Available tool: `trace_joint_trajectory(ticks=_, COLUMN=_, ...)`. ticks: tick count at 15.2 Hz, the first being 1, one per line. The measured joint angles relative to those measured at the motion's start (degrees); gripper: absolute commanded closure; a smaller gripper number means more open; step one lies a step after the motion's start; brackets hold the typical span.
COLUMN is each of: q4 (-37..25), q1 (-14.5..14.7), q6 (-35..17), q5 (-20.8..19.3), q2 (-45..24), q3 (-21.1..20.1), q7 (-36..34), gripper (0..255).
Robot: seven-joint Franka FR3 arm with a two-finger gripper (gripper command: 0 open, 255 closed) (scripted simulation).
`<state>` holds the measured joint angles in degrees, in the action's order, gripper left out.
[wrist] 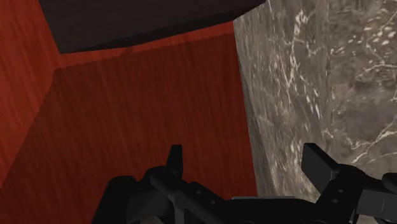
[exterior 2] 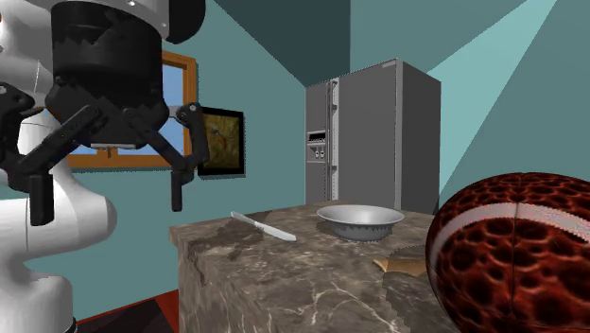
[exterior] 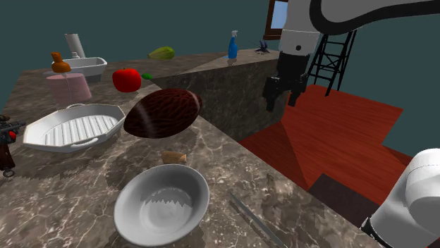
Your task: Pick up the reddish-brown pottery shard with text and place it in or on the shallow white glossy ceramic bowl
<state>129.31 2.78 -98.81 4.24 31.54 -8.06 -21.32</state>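
Observation:
The shard [exterior: 174,156] is a small tan-brown piece lying on the marble counter between a dark red football [exterior: 163,113] and the shallow white bowl [exterior: 161,204]. In the second exterior view the shard [exterior 2: 405,263] lies just in front of the bowl [exterior 2: 359,220]. My black gripper [exterior: 283,100] hangs open and empty, off the counter's edge and above the red floor, well to the shoulder view's right of the shard. The gripper [exterior 2: 109,194] has its fingers spread wide. In the wrist view the gripper [wrist: 246,162] straddles the counter edge [wrist: 254,146].
A white ridged tray [exterior: 70,128], a red fruit [exterior: 127,79], a pink cylinder [exterior: 69,88] and a blue spray bottle [exterior: 233,46] stand further back. A metal knife [exterior: 257,220] lies near the bowl. A grey fridge [exterior 2: 371,137] stands behind the counter.

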Motion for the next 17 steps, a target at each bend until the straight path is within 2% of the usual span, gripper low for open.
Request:
trace_joint_trajectory(ticks=8, q4=-9.5, q1=2.1, q6=-1.3, q5=1.0, q2=-12.2, q3=-8.7, q7=-11.8, gripper=0)
trace_joint_trajectory(ticks=14, q4=-20.1, q1=3.6, q6=-1.1, q5=-1.6, q2=-24.2, q3=-14.2, q7=-20.7, gripper=0)
trace_joint_trajectory(ticks=17, q4=-26.4, q1=5.4, q6=-0.6, q5=-3.9, q2=-31.1, q3=-16.9, q7=-26.2, gripper=0)
